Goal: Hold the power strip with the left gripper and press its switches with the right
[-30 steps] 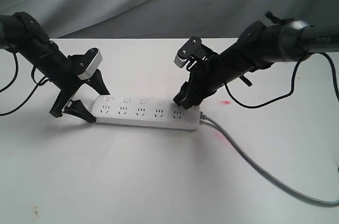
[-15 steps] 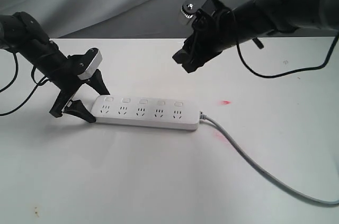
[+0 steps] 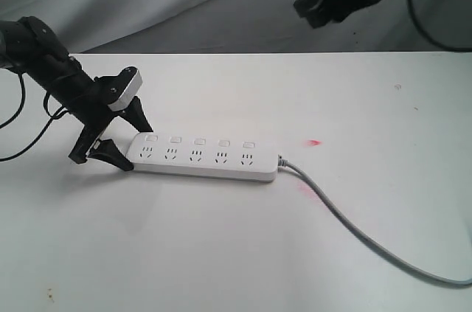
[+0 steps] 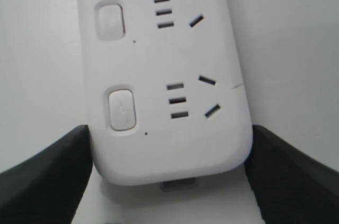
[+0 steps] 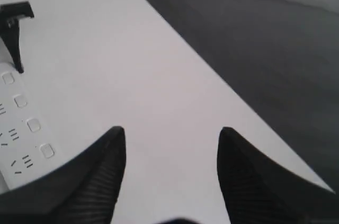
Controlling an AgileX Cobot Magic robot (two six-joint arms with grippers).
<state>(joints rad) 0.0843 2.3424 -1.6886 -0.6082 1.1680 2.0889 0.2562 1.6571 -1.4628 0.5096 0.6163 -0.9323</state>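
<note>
Left gripper [image 3: 134, 148] clamps one end of the power strip [image 3: 203, 157] toward the left edge of the tabletop [image 3: 221, 253]; right gripper [image 5: 172, 150] hangs parted, empty.

power strip [image 3: 200, 157] on table [image 3: 221, 260], left hand [image 3: 133, 146] clasping its left end, right hand [image 3: 316, 8] high behind right

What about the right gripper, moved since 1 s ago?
Yes. The right gripper has lifted from the cord end of the power strip, going up and rightward to the exterior view's top edge.
</note>
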